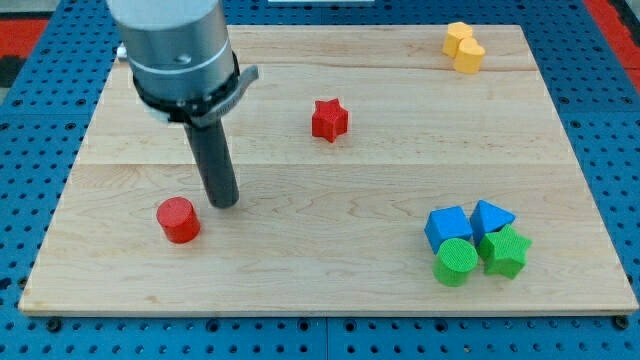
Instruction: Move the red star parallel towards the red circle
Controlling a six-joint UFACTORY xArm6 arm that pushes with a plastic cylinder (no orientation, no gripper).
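Camera view, read from the view's bottom upward: nearest, at the lower right of the table [300, 290], sits a tight cluster of a green cylinder [456, 262], a green star [505, 251], a blue cube [448, 227] and a blue triangular block [491, 217], all touching or nearly so, well apart from the work.

At lower left stands the red circle [179, 220], a short upright cylinder. My tip [224, 203] rests just beside it, up and to the view's right, apparently not touching it. There is no claw on this arm, only the rod, so there is nothing to be wide, narrow or holding.

Farther back, near the table's middle and toward the view's top, is the red star [329, 119], alone and well apart from my tip and from the circle.

At the far right corner lie two yellow blocks [464, 47], touching, their shapes hard to make out.

The star looks like a small, light, rigid block that should slide easily on the smooth wood but may spin if pushed off-centre, since its points give uneven faces. I judge the best contact is on its upper-right side, in a notch between points, pushing through its middle toward the circle.
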